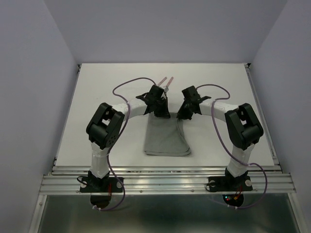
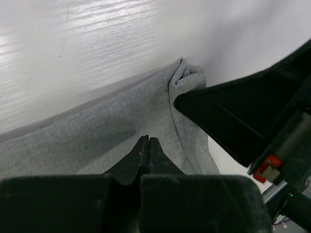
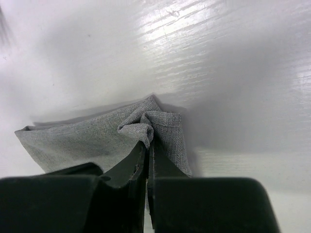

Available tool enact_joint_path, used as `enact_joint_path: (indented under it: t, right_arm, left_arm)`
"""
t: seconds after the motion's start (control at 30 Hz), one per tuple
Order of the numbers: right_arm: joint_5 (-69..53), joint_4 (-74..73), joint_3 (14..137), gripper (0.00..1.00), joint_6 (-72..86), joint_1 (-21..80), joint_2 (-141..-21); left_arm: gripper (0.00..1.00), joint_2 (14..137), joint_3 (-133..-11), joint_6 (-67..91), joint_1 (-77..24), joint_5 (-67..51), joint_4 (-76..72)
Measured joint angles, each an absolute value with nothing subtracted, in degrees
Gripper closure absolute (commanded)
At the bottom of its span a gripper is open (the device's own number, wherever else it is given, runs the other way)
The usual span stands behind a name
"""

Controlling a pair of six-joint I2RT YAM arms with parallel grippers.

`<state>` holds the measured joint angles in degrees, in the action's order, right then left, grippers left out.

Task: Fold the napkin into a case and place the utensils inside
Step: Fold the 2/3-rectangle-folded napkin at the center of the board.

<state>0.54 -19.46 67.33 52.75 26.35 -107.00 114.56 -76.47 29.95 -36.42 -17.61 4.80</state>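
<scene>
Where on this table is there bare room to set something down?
Bare table left and right of the napkin, to the side edges, and along the far edge beyond the utensils. Crowded centre: left fingers and right fingers at the napkin's far edge.

The napkin (image 1: 167, 141) lay folded on the table (image 1: 228, 87), midway between the two arms and nearer the front edge than the back. The left gripper (image 2: 147, 141) sat over the middle of the napkin's far edge and the right gripper (image 3: 148, 144) at its far right corner, where the cloth was bunched up against the tips. The utensils (image 1: 166, 81) lay side by side behind the left gripper, just beyond the napkin's far edge
</scene>
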Motion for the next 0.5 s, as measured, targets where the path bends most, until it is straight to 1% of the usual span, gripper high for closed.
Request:
enact_joint_path:
  t: [0.23, 0.43, 0.5]
  right_arm:
    - [1.19, -20.05, 68.31, 0.99, 52.77, 26.35, -107.66]
    - [5.26, -23.73, 70.63, 0.99, 52.27, 27.31, -107.66]
    - [6.26, -24.71, 71.61, 0.99, 52.21, 27.66, -107.66]
  left_arm:
    - [1.0, 107.96, -70.52, 28.93, -35.4, -14.57, 5.89]
    - [1.0, 107.61, -64.66, 27.75, -34.79, -13.91, 4.82]
    - [1.0, 107.48, -64.36, 27.55, -34.74, -13.93, 4.05]
